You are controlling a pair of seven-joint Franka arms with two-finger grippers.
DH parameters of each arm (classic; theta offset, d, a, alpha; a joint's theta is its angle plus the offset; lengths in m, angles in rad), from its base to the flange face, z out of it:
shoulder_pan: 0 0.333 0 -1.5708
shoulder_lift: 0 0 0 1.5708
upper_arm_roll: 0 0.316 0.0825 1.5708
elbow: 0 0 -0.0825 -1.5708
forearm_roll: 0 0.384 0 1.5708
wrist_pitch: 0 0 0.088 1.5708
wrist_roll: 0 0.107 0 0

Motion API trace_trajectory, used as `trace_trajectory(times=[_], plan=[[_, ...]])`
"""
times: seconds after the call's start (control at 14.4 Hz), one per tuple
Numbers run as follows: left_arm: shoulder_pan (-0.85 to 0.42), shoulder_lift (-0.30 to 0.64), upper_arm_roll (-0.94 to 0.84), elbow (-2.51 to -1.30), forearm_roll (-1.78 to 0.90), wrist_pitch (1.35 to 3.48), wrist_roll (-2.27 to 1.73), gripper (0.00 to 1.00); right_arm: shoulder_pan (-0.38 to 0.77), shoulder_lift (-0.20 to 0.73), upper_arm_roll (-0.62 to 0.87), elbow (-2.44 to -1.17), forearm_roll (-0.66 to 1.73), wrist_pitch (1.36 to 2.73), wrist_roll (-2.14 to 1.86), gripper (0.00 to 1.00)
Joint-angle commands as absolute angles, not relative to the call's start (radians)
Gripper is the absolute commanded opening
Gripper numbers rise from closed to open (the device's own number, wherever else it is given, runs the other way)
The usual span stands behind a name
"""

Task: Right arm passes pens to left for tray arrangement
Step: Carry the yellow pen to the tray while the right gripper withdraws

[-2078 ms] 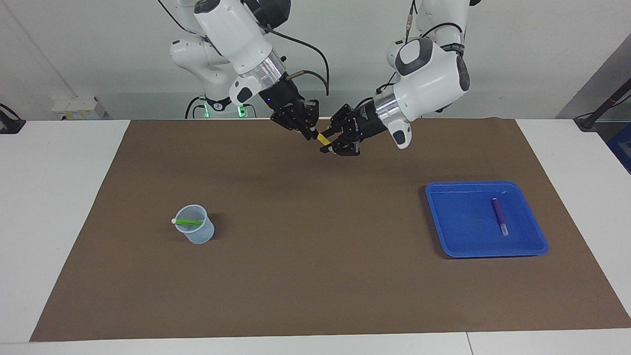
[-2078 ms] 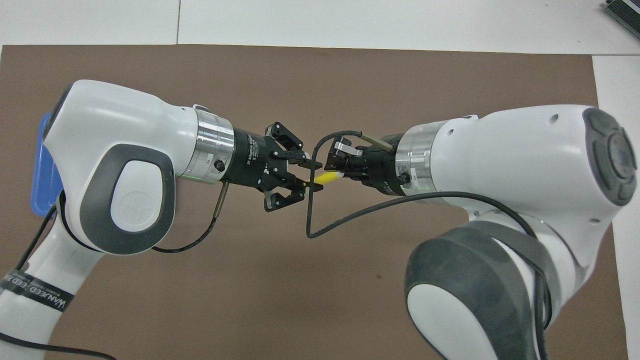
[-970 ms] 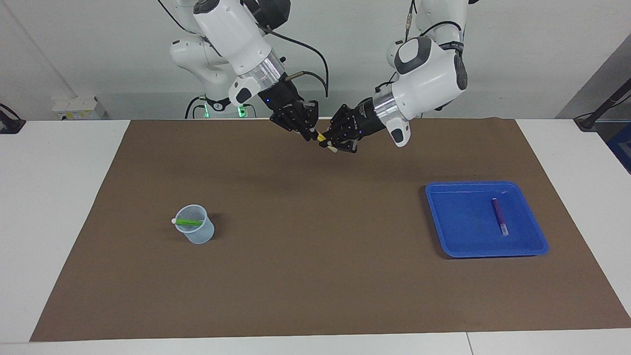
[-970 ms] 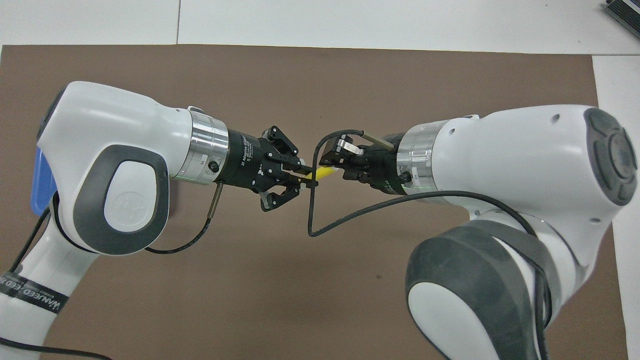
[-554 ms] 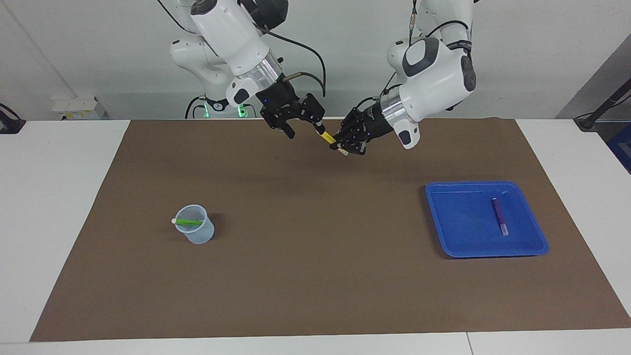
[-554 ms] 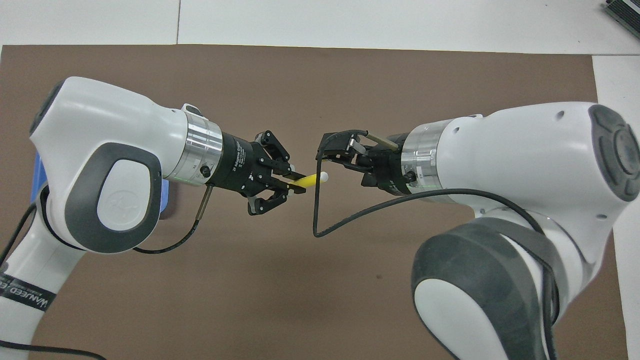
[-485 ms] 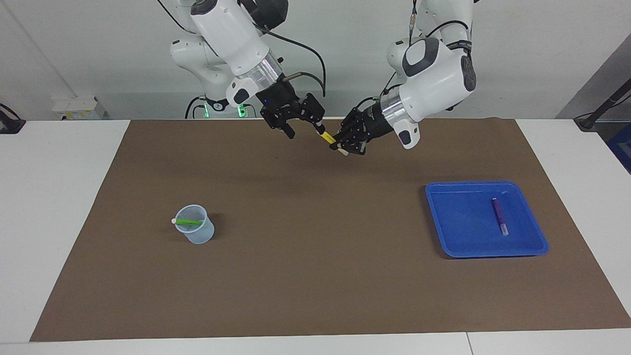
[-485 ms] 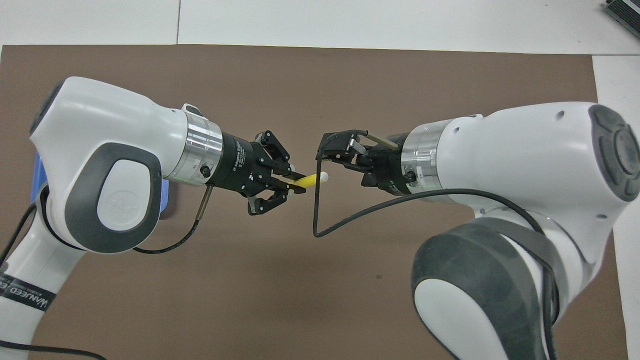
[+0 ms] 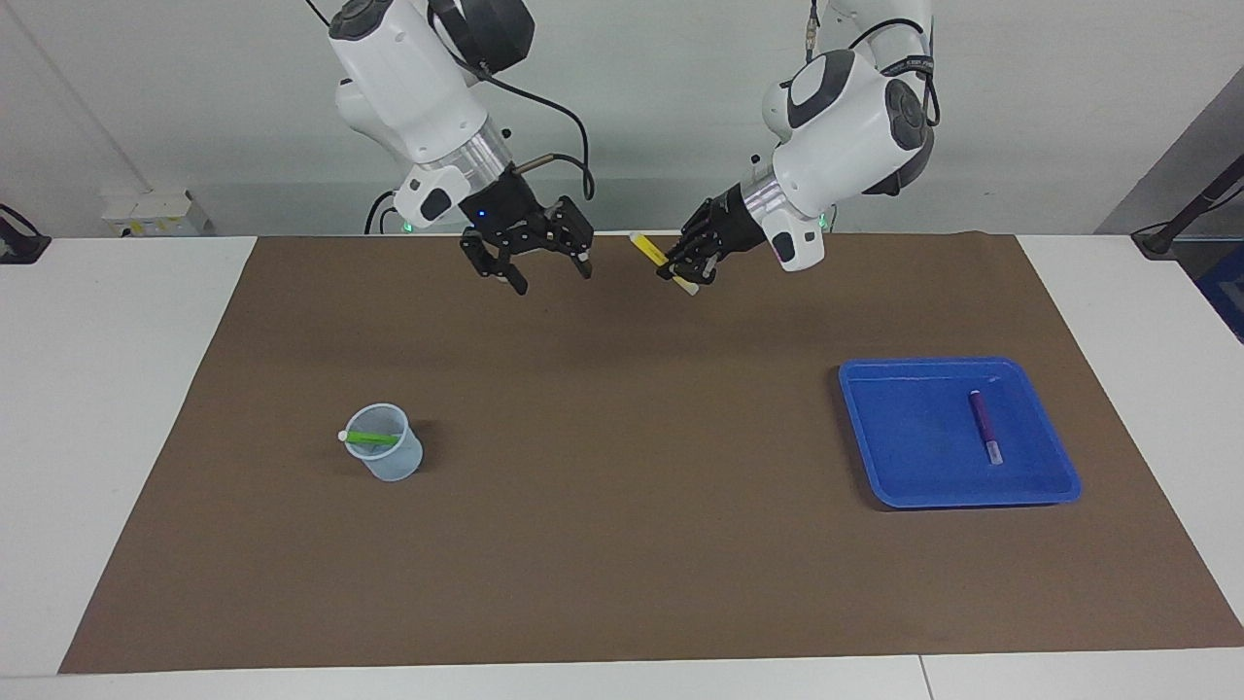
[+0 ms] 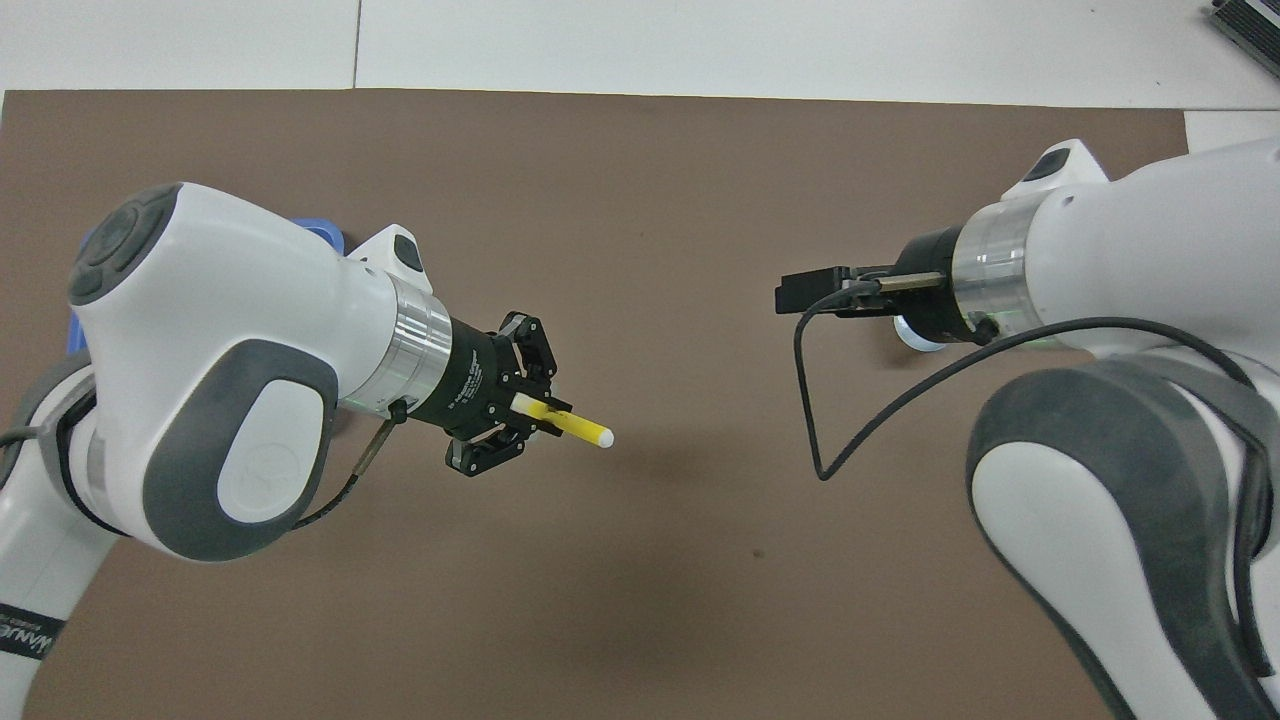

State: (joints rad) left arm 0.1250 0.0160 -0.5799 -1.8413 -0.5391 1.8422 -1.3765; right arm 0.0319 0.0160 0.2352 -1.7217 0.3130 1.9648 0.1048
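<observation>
The handover is done and the two arms have drawn apart. The left gripper [image 9: 683,267], in the upper middle of the facing view, is clamped on the yellow pen [image 9: 649,249], which sticks out of it at a slant over the brown mat [image 9: 622,544]; in the overhead view the same pen [image 10: 570,424] points out of the left gripper [image 10: 525,412] toward the centre of the frame with its pale end leading. A second ago both grippers met at this pen in the top centre of the facing view; now the right gripper [image 9: 544,262] has let go, its fingers spread wide and holding nothing, and it has swung off toward the upper left of the frame, leaving a clear gap between the two. In the overhead view the right gripper [image 10: 800,296] has pulled back toward the right edge. Nothing on the table has shifted: the green pen [image 9: 369,438] lies across the small translucent cup [image 9: 387,445] in the lower left of the facing view, and the purple pen [image 9: 984,426] lies inside the blue tray [image 9: 904,457] at the right.
</observation>
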Motion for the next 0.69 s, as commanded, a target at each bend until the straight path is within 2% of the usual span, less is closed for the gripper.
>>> trace_trajectory(times=[0.0, 0.28, 0.62], plan=[[0.207, -0.06, -0.574, -1.956, -0.522, 1.844, -1.162, 0.0, -0.027, -0.003, 0.242, -1.746, 0.237, 1.96, -0.081, 1.0], [0.239, -0.052, -0.574, -1.98, -0.337, 1.847, -0.877, 0.0, -0.066, 0.023, 0.242, -1.756, 0.203, 1.989, -0.202, 1.0], [0.285, 0.014, -0.572, -1.977, -0.119, 1.888, -0.51, 0.0, -0.158, 0.144, 0.244, -1.758, 0.143, 2.08, -0.374, 1.0]])
